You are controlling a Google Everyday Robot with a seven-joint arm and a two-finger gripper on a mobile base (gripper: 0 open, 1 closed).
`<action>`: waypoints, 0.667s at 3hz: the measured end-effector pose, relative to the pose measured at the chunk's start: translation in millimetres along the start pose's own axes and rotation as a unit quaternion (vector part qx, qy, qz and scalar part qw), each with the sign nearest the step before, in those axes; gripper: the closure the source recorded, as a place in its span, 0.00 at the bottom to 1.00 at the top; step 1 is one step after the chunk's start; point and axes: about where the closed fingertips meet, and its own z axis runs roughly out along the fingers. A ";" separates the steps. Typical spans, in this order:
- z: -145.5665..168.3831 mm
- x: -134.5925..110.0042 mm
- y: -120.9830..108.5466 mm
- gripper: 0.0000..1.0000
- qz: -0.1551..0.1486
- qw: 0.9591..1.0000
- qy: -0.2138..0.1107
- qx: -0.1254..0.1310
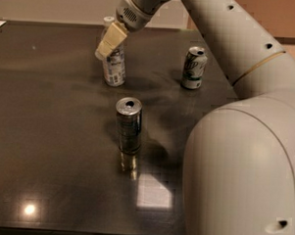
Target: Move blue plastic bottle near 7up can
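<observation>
Because the 7up can (194,67) waits at 3 o'clock, the gripper (109,43) meets the blue plastic bottle (114,70) at its neck, jaws' closure impossible to tell.

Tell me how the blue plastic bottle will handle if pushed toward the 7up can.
Probably tippy: the blue plastic bottle stands tall and narrow, and the gripper is at its top, so a high push may topple it. Likely light, being small and plastic. The glossy table may let it slide.
</observation>
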 end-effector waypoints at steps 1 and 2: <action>2.1 -0.8 2.0 0.39 0.001 1.000 -0.005 -0.008; -2.7 -1.3 0.3 0.62 0.002 1.000 -0.012 -0.008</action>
